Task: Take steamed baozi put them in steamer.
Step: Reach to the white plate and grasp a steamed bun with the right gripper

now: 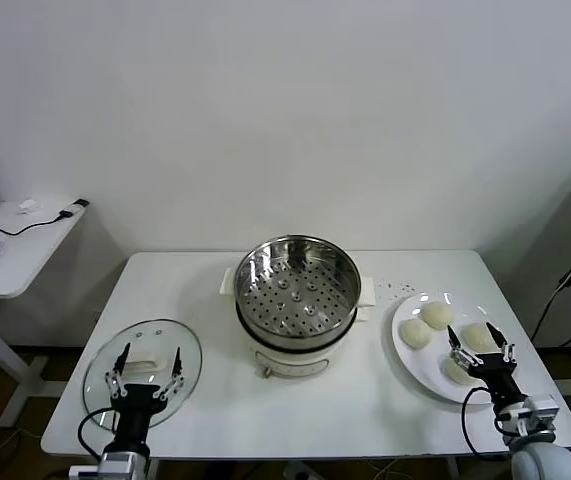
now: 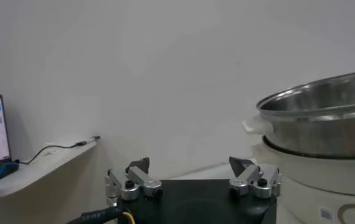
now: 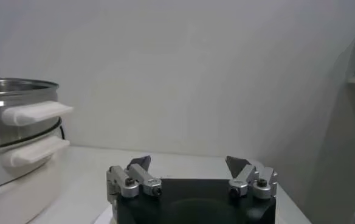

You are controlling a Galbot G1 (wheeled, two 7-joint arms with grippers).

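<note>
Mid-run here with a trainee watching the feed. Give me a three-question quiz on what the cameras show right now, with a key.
1. True or false: the steamer already holds a bun.
2. How many steamed baozi lie on the white plate?
3. Which gripper is over the plate? A) left gripper B) right gripper C) neither

Key
1. False. Its perforated bottom shows bare.
2. Four, the nearest one partly hidden behind the right gripper.
3. B. The right gripper is open above the plate's near buns, holding nothing. The left gripper, also open, is over the glass lid on the table.
</note>
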